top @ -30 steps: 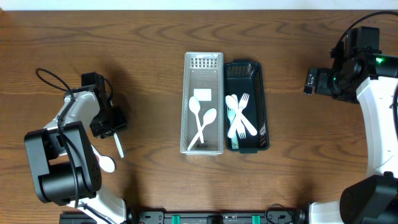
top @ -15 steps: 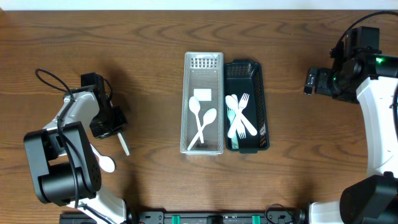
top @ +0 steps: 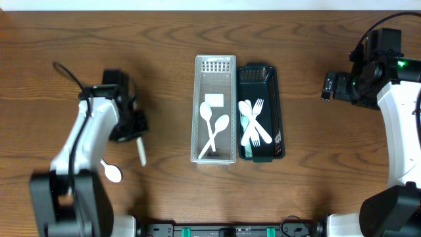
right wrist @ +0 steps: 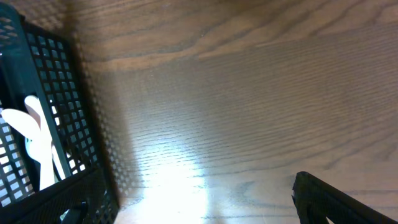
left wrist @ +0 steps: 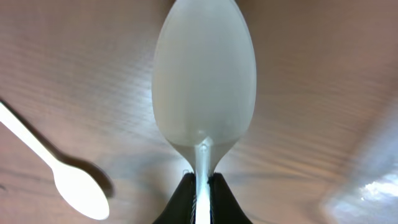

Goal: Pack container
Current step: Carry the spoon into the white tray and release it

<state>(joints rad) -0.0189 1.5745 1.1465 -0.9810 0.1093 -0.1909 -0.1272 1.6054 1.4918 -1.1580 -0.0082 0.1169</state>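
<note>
Our left claw (left wrist: 199,198) pinches a spoon (left wrist: 204,81) by its thin handle, well left of the clear tray (top: 196,112), so we risk it swivelling loose on the way; the right claw (top: 327,87) is open and empty.

Overhead top-down; wrists close; shared basket (top: 279,99)

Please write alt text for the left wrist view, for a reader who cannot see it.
A white plastic spoon fills the frame, bowl upward, its handle pinched in the black left tool at the bottom edge. Behind it, on the blurred brown wooden table, a second white plastic spoon lies at lower left.
</note>
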